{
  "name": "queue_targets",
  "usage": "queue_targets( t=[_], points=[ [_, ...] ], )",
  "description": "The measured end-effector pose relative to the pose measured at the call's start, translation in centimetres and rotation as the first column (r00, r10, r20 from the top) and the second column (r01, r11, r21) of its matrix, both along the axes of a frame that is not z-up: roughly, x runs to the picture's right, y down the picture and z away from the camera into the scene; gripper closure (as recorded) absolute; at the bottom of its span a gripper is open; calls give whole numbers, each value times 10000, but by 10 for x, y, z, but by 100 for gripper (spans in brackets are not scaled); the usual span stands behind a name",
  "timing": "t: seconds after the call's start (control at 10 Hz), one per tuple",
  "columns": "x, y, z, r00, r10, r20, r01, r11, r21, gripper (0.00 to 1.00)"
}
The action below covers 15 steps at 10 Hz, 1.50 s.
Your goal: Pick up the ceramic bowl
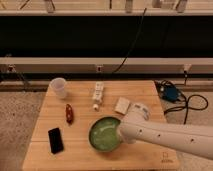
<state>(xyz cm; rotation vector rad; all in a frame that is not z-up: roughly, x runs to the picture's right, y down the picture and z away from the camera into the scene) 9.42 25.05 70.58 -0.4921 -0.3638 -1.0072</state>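
The ceramic bowl [104, 134] is round, shallow and glossy green with pale streaks inside. It is held just above the wooden table [80, 155] near the front, right of centre. My white arm [165, 136] reaches in from the lower right and covers the bowl's right rim. The gripper [122, 133] is at the arm's end, at that right rim, mostly hidden by the wrist.
A translucent white cup [58, 87] stands at the back left. A white bottle-like item [98, 93] and a white packet [122, 105] lie behind the bowl. A red object [69, 113] and a black phone [55, 140] lie to its left. A blue device with cables [170, 93] is off the table's right.
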Motion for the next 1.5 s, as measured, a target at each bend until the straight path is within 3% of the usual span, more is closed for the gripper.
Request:
queue_targets(
  t=[1.5],
  points=[
    [41, -36, -24, 9999, -48, 130, 46, 10000, 80, 100]
  ],
)
